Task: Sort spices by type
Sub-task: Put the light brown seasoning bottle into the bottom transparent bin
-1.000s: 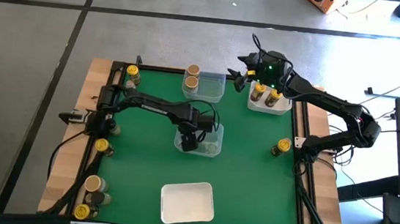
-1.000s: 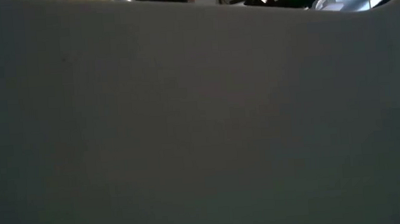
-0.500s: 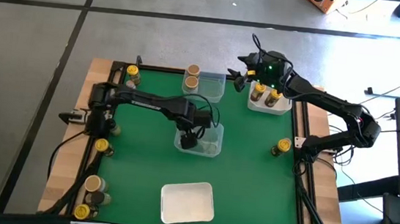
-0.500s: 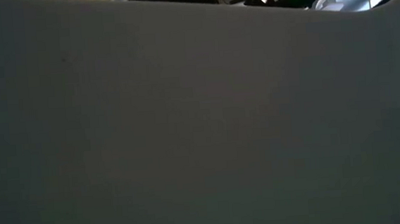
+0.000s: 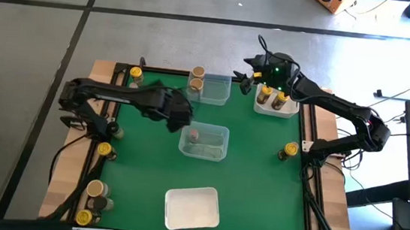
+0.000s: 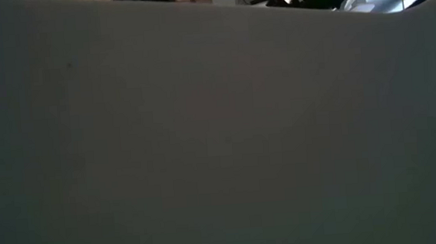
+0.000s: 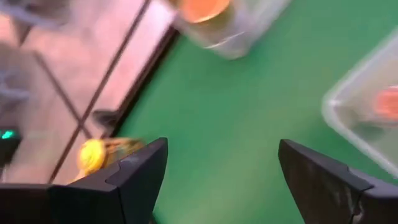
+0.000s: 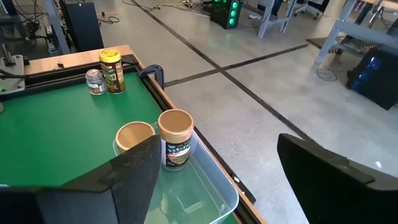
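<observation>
My left gripper (image 5: pixel 183 120) (image 7: pixel 221 180) hangs open over the green mat, just left of the middle clear tray (image 5: pixel 213 152). A brownish-topped spice jar (image 5: pixel 194 135) (image 7: pixel 389 102) stands upright in that tray. My right gripper (image 5: pixel 245 69) (image 8: pixel 227 177) waits open and raised at the far edge, between the far clear tray (image 5: pixel 218 92) and a white tray (image 5: pixel 277 110). The far clear tray holds two tan-topped jars (image 5: pixel 196 79) (image 8: pixel 176 135). The white tray holds two jars (image 5: pixel 272 98).
Loose jars stand around the mat: yellow-topped ones (image 5: pixel 135 73), (image 5: pixel 103 149), (image 5: pixel 290 150), and a group at the near left corner (image 5: pixel 93 198). An empty white tray (image 5: pixel 192 208) lies near the front edge and its wall (image 6: pixel 219 137) blocks the low view.
My left gripper has risen out of the middle clear tray and drawn back toward the table's left edge, turning as it went. The brownish-topped jar that was under it now stands alone in that tray.
</observation>
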### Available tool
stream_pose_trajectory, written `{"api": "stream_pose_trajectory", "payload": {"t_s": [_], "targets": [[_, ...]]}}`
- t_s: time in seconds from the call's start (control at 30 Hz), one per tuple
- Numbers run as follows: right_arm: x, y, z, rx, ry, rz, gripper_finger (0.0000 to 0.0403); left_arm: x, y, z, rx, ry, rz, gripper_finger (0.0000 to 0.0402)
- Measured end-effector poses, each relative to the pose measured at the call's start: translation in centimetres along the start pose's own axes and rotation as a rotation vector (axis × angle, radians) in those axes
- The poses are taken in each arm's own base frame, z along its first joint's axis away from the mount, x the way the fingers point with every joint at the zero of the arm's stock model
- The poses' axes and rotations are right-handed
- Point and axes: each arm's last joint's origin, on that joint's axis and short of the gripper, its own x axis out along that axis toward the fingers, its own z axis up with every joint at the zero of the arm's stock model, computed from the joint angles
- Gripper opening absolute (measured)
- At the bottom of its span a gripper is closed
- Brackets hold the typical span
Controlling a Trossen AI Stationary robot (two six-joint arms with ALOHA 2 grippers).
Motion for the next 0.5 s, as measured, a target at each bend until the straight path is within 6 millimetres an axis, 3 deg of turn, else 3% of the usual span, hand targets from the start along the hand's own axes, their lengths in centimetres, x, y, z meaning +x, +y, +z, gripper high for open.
{"api": "stream_pose_trajectory", "payload": {"t_s": [0.3,0.5], "targets": [[0.0,0.0,0.0,0.014,0.003,0.002,0.0319,2.4,6.1,-4.3,-0.324,0.064,0.09,0.0303],[0.0,0.0,0.1,0.016,-0.01,0.0,0.0319,5.5,8.2,-6.2,-0.442,0.15,0.172,0.0303]]}}
